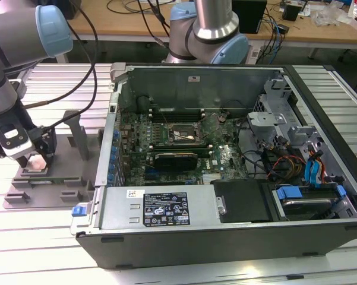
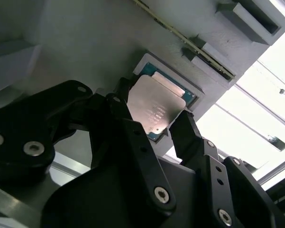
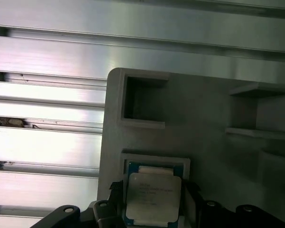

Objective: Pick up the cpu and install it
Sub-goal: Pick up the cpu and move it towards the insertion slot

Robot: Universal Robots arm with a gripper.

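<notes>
The cpu, a flat silver square chip, sits between my gripper's two black fingers at a square recess of the grey plastic tray. The fingers stand at two opposite edges of the chip, and the gripper is part open, not yet shut on it. A teal rim shows behind the chip in both wrist views. In the first wrist view the cpu lies between the gripper's fingertips on the tray. In the exterior view the gripper is down on the tray at the exterior view's left, well apart from the motherboard socket.
An open computer case lies on its side on the slatted metal table, with cables, drive bays and a graphics card inside. The tray has upright grey posts beside the gripper. A second robot base stands behind the case.
</notes>
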